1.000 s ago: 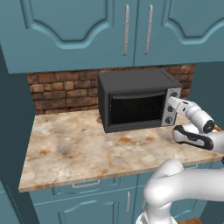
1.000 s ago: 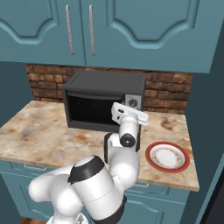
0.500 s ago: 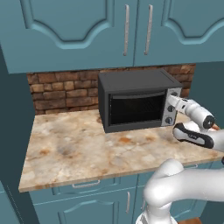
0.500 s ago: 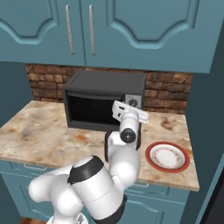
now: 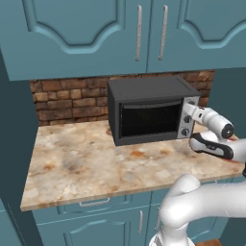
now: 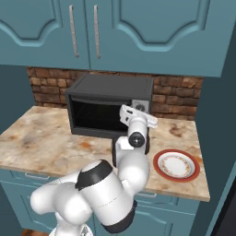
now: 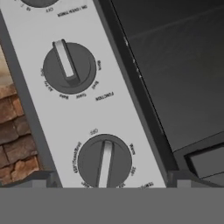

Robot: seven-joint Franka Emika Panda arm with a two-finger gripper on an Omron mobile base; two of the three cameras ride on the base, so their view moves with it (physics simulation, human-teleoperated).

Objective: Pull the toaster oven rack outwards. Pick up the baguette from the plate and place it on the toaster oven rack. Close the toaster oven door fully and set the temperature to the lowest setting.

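Observation:
The black toaster oven [image 5: 149, 91] stands at the back of the counter with its door [image 5: 150, 120] shut. Through the dark glass I cannot make out the rack or the baguette; both are hidden. The round white plate [image 6: 177, 165] with the orange-red rim lies bare to the right of the oven. My gripper [image 5: 188, 115] is up against the silver control panel [image 7: 39, 113]. In the hand view my gripper [image 7: 105, 181] is open, its fingertips [image 7: 43, 179] on either side of the lower knob [image 7: 104, 162]. A second knob [image 7: 68, 66] sits above it.
The marble counter [image 5: 86, 163] stretches left of the oven, backed by a brick wall [image 5: 67, 98]. Blue upper cabinets [image 5: 144, 33] hang low over the oven. A tall blue panel [image 6: 216, 115] closes the right end beyond the plate.
My hand has edged slightly closer to the control panel. The jaws stay open and the oven door stays shut.

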